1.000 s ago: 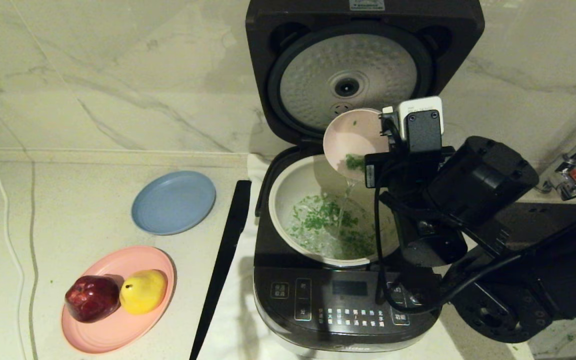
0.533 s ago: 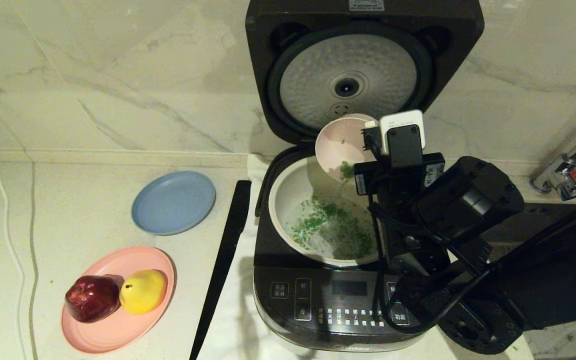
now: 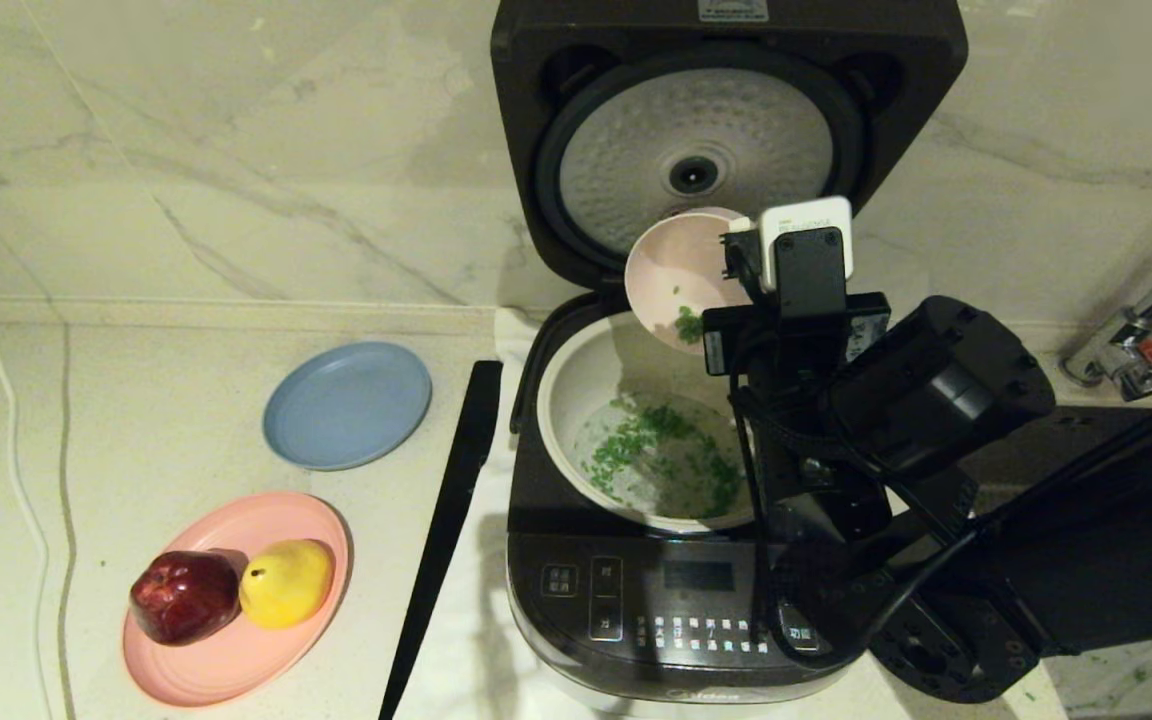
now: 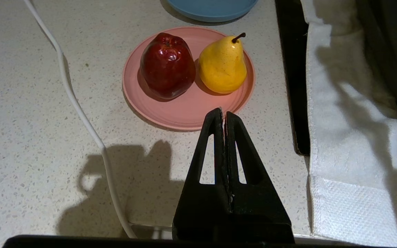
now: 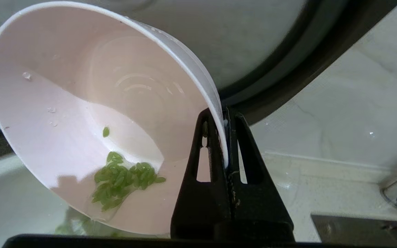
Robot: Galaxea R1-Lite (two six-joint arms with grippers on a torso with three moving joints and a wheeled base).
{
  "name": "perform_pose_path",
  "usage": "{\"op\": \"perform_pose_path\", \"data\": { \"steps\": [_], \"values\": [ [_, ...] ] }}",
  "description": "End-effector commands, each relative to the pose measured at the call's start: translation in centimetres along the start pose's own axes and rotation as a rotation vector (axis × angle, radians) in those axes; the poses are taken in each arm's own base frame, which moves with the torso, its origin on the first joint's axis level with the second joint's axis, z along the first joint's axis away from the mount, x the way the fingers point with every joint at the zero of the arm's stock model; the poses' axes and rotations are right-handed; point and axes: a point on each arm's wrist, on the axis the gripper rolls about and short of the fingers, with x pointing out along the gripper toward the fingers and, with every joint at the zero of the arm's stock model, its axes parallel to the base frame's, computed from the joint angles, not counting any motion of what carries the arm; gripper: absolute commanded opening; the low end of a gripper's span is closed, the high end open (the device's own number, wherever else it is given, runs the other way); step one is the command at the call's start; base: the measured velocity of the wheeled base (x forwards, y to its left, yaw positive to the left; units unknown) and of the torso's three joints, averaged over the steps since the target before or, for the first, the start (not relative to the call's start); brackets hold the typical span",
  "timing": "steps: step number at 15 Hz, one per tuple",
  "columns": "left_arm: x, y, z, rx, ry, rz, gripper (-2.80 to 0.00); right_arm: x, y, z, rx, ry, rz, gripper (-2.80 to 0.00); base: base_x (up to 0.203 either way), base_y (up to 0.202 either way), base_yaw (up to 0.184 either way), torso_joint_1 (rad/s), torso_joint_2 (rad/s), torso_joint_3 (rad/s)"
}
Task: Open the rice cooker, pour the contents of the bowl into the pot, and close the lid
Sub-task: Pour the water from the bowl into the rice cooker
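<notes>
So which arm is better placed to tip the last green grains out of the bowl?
The right. The right gripper already pinches the rim of the tilted bowl above the pot, with a few grains left near its lip. The left gripper is shut beside the pink plate, away from the cooker.

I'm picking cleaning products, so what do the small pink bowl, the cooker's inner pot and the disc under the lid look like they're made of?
Bowl: probably plastic or melamine; thin rim, smooth satin pink-cream, held tilted by the right gripper.
Pot: likely coated metal; seamless glossy cream wall.
Disc under the lid: looks like metal; dull silver, dimpled all over.
</notes>
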Motion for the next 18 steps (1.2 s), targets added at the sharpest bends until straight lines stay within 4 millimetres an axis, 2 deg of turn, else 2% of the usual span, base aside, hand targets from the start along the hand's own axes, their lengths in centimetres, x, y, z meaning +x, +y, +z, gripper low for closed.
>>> {"op": "perform_pose_path", "data": {
  "steps": [1,5,10,12,15,18],
  "values": [
    [0.0,0.0,0.0,0.0,0.0,0.001,-2.8,-0.4,0.3,0.0,-0.001,0.001,0.005,-2.8,0.0,0.0,0.0,0.0,0.0,0.0],
    [0.0,0.0,0.0,0.0,-0.001,0.001,-2.8,-0.1,-0.1,1.8,0.044,-0.013,-0.033,-2.8,0.0,0.0,0.0,0.0,0.0,0.0],
    [0.0,0.0,0.0,0.0,0.0,0.001,-2.8,-1.0,-2.8,8.4,0.058,0.067,-0.011,-2.8,0.0,0.0,0.0,0.0,0.0,0.0],
    [0.0,0.0,0.0,0.0,0.0,0.001,-2.8,-1.5,-4.1,10.1,0.064,0.126,0.025,-2.8,0.0,0.0,0.0,0.0,0.0,0.0],
    [0.0,0.0,0.0,0.0,0.0,0.001,-2.8,-2.3,-6.6,11.7,0.098,0.228,0.066,-2.8,0.0,0.0,0.0,0.0,0.0,0.0],
    [0.0,0.0,0.0,0.0,0.0,0.001,-2.8,-3.9,-9.0,11.6,0.113,0.373,0.155,-2.8,0.0,0.0,0.0,0.0,0.0,0.0]
  ]
}}
